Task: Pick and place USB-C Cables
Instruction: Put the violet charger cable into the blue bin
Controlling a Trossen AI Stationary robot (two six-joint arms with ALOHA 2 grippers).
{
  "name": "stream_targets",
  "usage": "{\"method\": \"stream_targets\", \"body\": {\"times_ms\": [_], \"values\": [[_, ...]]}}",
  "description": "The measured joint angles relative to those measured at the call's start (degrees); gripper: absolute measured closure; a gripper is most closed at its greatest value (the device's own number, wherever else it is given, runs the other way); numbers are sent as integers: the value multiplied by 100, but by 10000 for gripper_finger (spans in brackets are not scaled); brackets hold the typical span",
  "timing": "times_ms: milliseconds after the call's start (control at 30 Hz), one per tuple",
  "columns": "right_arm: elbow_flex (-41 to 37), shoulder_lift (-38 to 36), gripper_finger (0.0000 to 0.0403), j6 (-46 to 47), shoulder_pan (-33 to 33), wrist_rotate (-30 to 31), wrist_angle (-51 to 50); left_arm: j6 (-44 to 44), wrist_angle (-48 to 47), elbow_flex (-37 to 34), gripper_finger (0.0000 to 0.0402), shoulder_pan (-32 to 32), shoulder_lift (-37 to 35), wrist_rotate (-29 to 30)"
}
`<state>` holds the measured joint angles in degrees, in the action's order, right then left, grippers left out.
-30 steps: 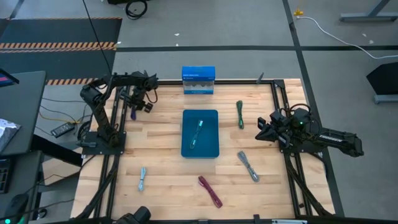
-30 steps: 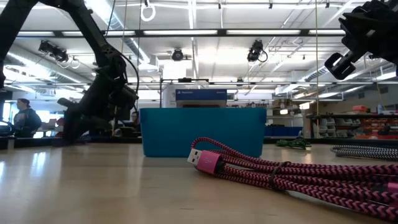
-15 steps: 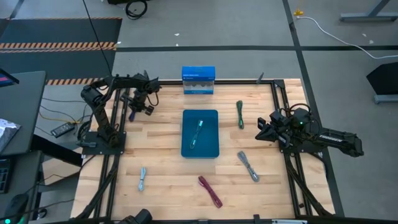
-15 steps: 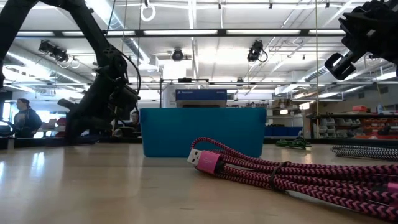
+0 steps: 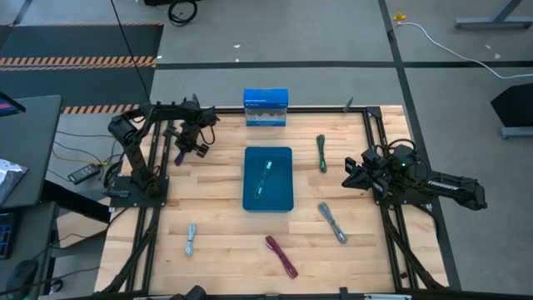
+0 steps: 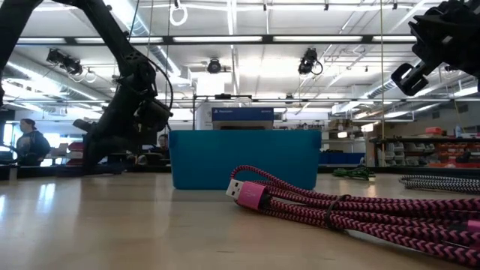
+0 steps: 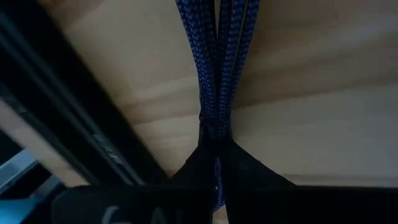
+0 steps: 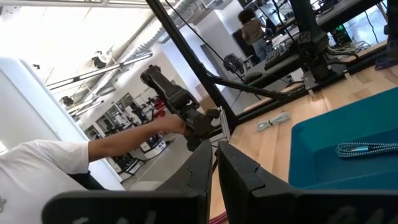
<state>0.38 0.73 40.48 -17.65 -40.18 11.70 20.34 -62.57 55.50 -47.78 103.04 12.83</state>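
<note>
My left gripper [image 5: 185,148] stands at the table's far left, pointing steeply down, shut on the purple USB-C cable [image 5: 178,156]. A teal cable [image 5: 264,177] lies in the teal bin [image 5: 283,200] at mid-table. The green cable [image 5: 321,153] lies flat to the right of the bin. Near the front edge lie the grey [image 5: 332,222], pale blue [image 5: 191,239] and magenta [image 5: 281,256] cables. My right gripper [image 5: 353,172] waits at the table's right side, above the table, shut on nothing. My left gripper pinches the purple cable bundle [image 7: 214,121] between its two fingertips [image 7: 239,163], coming from above at a steep slant. The strands run on away from the fingers over the wood. Whether the bundle is lifted clear, I cannot tell.
A blue box [image 5: 266,108] stands at the far edge behind the bin. Black frame rails [image 5: 372,137] run along the table's sides. The magenta cable [image 6: 337,210] lies close in front of the low camera. People show in the room beyond the table.
My left gripper has shifted a little toward the table's front edge, over the purple cable. The right arm and the other cables have kept still.
</note>
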Motion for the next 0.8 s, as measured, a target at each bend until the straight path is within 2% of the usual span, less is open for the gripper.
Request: {"method": "stream_targets", "body": {"times_ms": [367, 800], "values": [[-2, 1, 370, -211, 0, 46, 17, 46, -42, 597, 389, 564, -633, -217], [-2, 2, 370, -272, 0, 152, 17, 528, 118, 1897, 389, 2291, -976, -512]]}}
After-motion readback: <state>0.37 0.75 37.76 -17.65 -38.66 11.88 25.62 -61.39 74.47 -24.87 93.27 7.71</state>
